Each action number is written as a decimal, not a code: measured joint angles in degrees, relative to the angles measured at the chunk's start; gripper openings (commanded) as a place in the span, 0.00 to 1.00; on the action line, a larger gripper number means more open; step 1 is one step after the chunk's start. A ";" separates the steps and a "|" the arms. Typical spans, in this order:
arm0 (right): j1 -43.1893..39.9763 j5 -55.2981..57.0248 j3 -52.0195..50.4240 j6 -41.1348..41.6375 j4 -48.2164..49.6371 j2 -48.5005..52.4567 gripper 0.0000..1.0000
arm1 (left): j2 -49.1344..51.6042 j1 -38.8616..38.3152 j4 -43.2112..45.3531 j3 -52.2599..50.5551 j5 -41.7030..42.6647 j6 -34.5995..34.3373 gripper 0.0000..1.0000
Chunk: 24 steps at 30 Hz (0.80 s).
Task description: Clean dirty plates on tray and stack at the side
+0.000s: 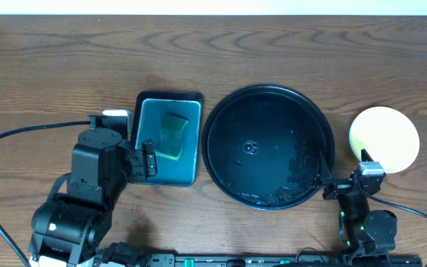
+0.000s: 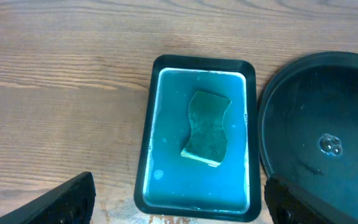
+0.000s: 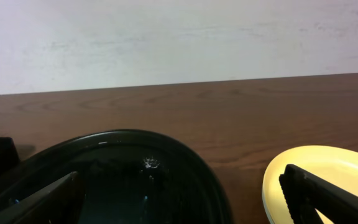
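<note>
While the black tray (image 1: 232, 126) fills the middle of the overhead view on the wooden table (image 1: 50, 67), a pale yellow plate (image 1: 384, 137) sits at the right of the frame, near the tray's rim but off it; whether other plates lie under it cannot be told. The left gripper (image 2: 179, 198), at the lower left, hangs wide open and empty by the near end of a teal tray (image 2: 148, 124) holding a green sponge (image 2: 207, 127). The right gripper (image 3: 185, 199), at the lower right, is likewise spread wide with nothing in it, facing the gap between black tray and plate.
</note>
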 measured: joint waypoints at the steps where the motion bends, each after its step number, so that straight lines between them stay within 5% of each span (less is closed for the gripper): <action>1: 0.00 0.00 0.00 0.02 0.00 0.00 0.99 | -0.02 0.00 0.00 0.00 0.00 0.00 0.88; 16: 0.00 0.00 0.00 0.00 0.00 0.00 0.99 | -5.88 1.25 -3.72 -0.94 0.15 0.02 0.88; 24: 0.00 0.00 0.00 0.00 -0.02 -0.02 0.99 | -19.08 5.20 6.32 -16.85 0.15 -0.33 0.88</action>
